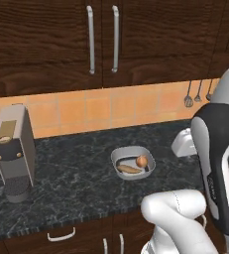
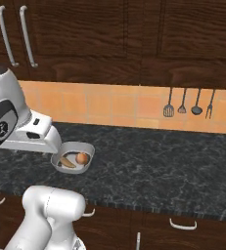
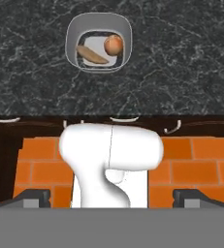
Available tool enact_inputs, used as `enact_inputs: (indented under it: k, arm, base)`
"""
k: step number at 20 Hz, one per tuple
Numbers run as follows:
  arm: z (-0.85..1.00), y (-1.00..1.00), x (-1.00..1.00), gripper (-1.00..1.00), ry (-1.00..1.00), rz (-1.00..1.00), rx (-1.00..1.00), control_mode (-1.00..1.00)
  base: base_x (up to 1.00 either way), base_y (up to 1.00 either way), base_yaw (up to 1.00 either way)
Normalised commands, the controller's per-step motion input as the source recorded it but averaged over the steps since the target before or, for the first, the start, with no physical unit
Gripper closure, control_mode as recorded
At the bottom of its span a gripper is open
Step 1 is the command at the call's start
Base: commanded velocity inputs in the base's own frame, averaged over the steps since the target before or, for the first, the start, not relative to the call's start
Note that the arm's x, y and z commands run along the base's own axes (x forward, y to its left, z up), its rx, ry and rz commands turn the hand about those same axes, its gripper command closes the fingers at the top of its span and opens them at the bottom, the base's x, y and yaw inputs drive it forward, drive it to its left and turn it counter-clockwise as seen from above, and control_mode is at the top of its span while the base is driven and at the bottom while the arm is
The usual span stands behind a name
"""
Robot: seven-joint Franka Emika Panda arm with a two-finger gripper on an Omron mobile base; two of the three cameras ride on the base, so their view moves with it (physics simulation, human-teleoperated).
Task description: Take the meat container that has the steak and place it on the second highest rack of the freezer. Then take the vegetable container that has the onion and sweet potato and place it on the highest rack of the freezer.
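coffee machine [image 1: 13,151] (grey), hanging utensils [image 2: 189,103], dark cabinets [image 1: 61,39]

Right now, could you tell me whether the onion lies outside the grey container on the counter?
No, the onion sits inside the container, beside the sweet potato.

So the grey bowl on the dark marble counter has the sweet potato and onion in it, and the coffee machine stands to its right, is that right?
Not quite. In the left base view the grey coffee machine stands to the left of the grey bowl; the elongated tan sweet potato and round orange onion are inside, on the dark marble counter.
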Motion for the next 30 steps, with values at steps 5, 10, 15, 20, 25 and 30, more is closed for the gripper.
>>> enact_inputs:
  k: [5, 10, 15, 20, 25, 30]
  arm:
    - [-0.58, -0.23, 0.93, -1.00, -0.01, 0.00, 0.00, -1.00]
    - [-0.82, -0.23, 0.71, -1.00, 0.00, -0.01, 0.00, -1.00]
    - [-0.72, -0.14, 0.60, -1.00, 0.00, -0.02, 0.00, -1.00]
    - [-0.41, -0.02, 0.66, -1.00, 0.00, -0.04, 0.00, -1.00]
    - [-0.53, 0.00, 0.60, -1.00, 0.00, -0.05, 0.00, -1.00]
    - [-0.50, 0.00, 0.53, -1.00, 0.00, -0.06, 0.00, -1.00]
  base:
    - [0.00, 0.00, 0.00]
    - [0.00, 0.00, 0.00]
    - [0.00, 0.00, 0.00]
    - [0.00, 0.00, 0.00]
    - [0.00, 0.00, 0.00]
    - [0.00, 0.00, 0.00]
